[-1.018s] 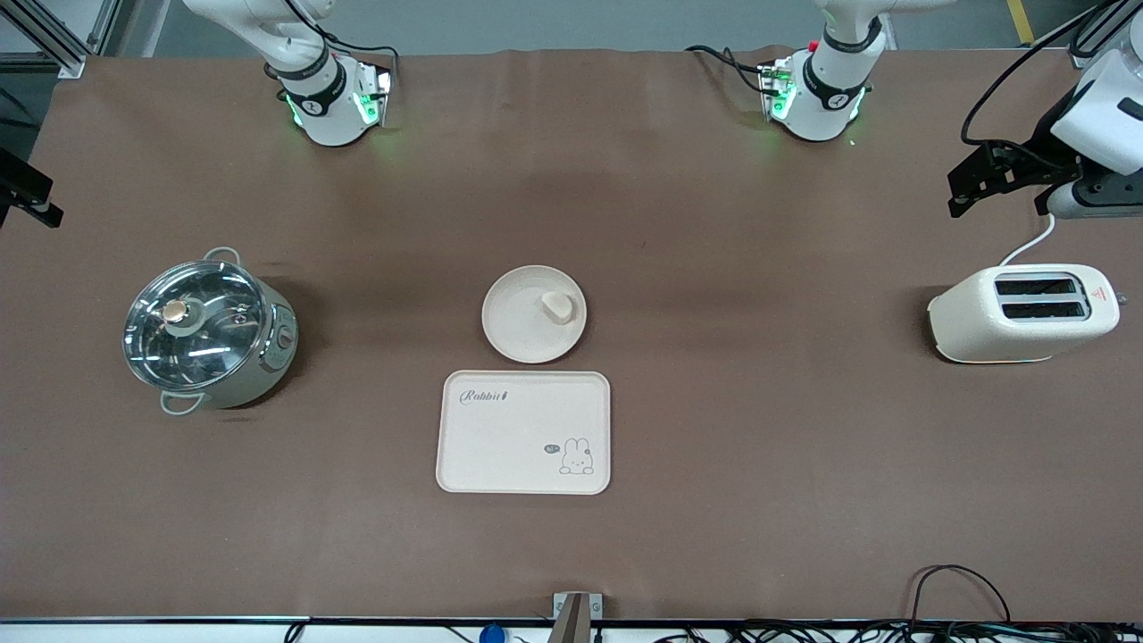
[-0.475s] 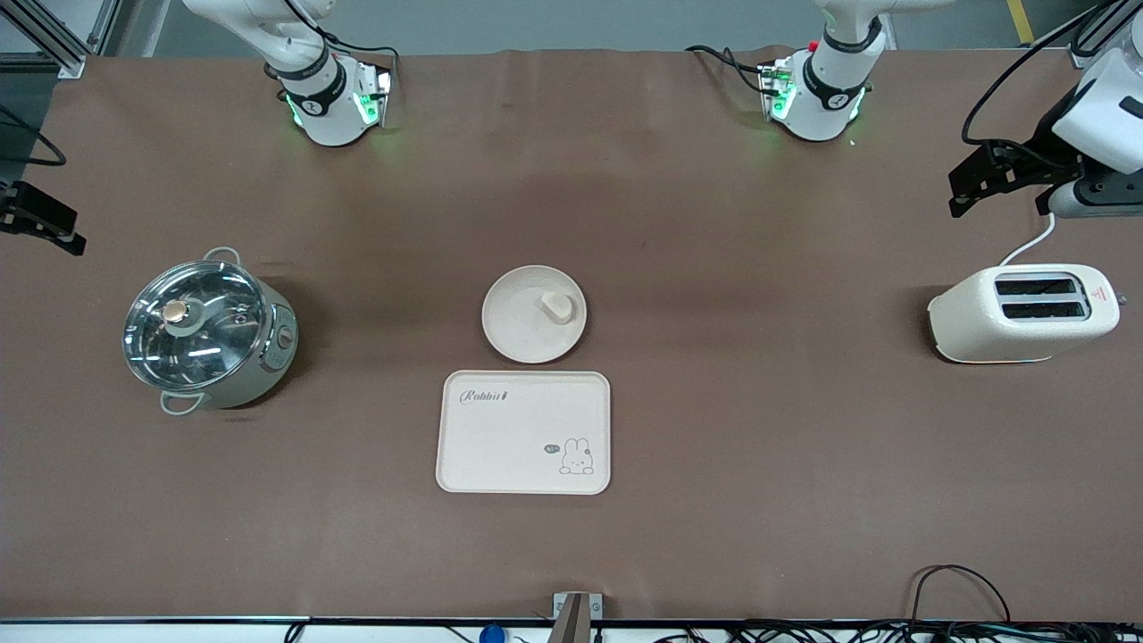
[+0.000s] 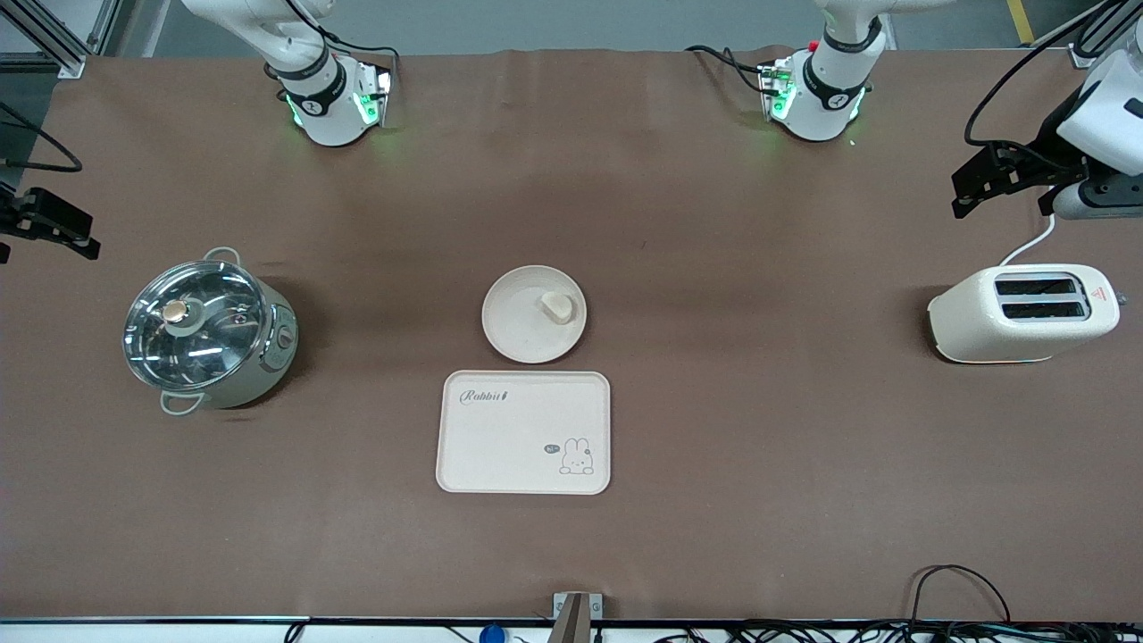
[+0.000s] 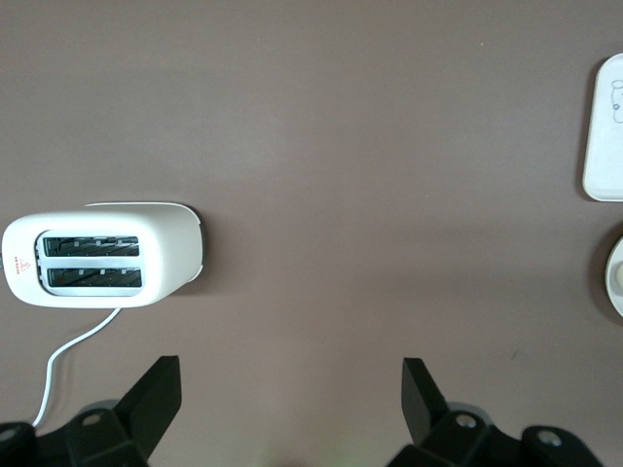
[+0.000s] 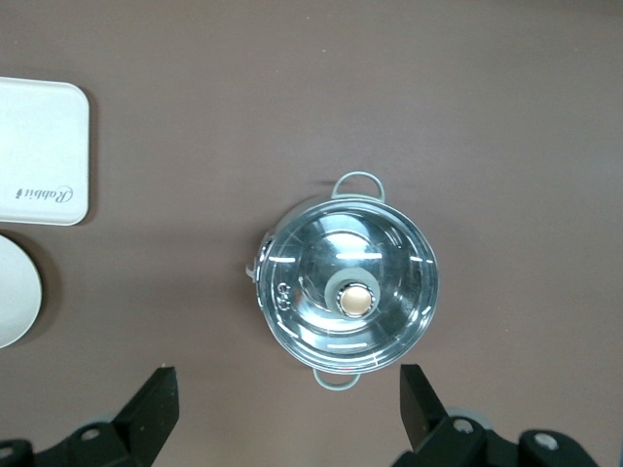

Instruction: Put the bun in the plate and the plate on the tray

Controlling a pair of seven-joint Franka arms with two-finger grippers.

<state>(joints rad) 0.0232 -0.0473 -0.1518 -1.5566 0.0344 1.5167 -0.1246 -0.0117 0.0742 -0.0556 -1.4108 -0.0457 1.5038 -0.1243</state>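
The bun (image 3: 557, 306) lies in the plate (image 3: 518, 326), at about three o'clock from the plate's centre, near the rim. The plate sits on the brown desk (image 3: 714, 429), just beside the tray (image 3: 509, 446), which lies at six o'clock from it, nearer to the front camera, the two apart by a narrow strip of desk. The tray is bare, its "Rabbit" lettering and rabbit drawing uncovered. A lidded pot (image 3: 207, 334) stands toward the right arm's end of the desk, a cream toaster (image 3: 1022, 313) toward the left arm's end. The left claw (image 4: 292, 389) hangs spread wide, holding nothing, over the desk near the toaster. The right claw (image 5: 289, 394) hangs spread and empty over the desk near the pot.
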